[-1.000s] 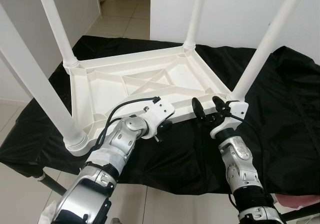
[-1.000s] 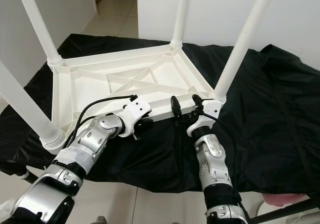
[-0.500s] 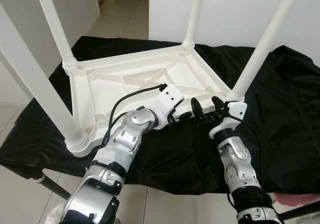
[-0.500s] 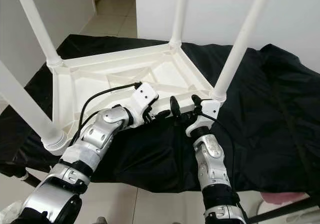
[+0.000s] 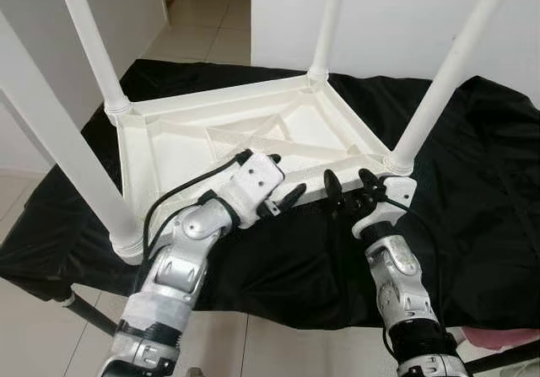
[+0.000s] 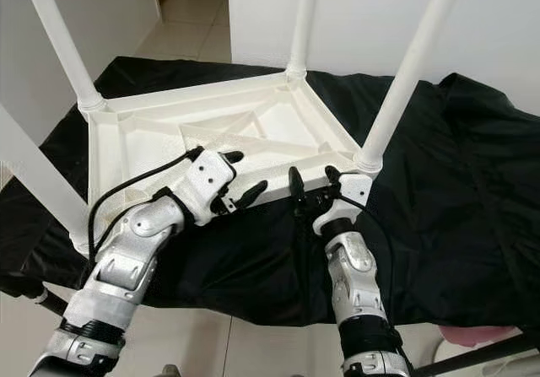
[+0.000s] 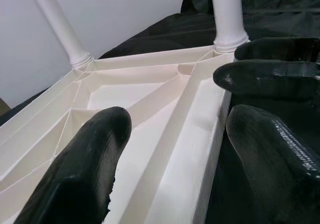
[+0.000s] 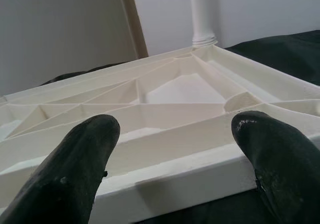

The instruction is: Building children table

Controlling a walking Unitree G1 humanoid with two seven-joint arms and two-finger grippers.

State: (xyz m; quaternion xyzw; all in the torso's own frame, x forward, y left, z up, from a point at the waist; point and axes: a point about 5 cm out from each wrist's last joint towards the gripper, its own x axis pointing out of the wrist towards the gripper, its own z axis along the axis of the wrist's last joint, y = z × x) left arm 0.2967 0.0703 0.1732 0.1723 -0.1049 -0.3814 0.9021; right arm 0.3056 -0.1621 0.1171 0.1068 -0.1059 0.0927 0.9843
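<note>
Children table [image 5: 253, 137] upside down on black-draped worktop [image 5: 472, 191]. Left gripper [image 5: 280, 198] has lifted to near rim, now open astride it; right gripper [image 5: 348, 190] unchanged, open at same rim. Two-handed grasp likely next.

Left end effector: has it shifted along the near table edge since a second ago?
No. The left end effector has swung up over the near rim of the upside-down table, no closer to the right end effector, fingers open.
</note>
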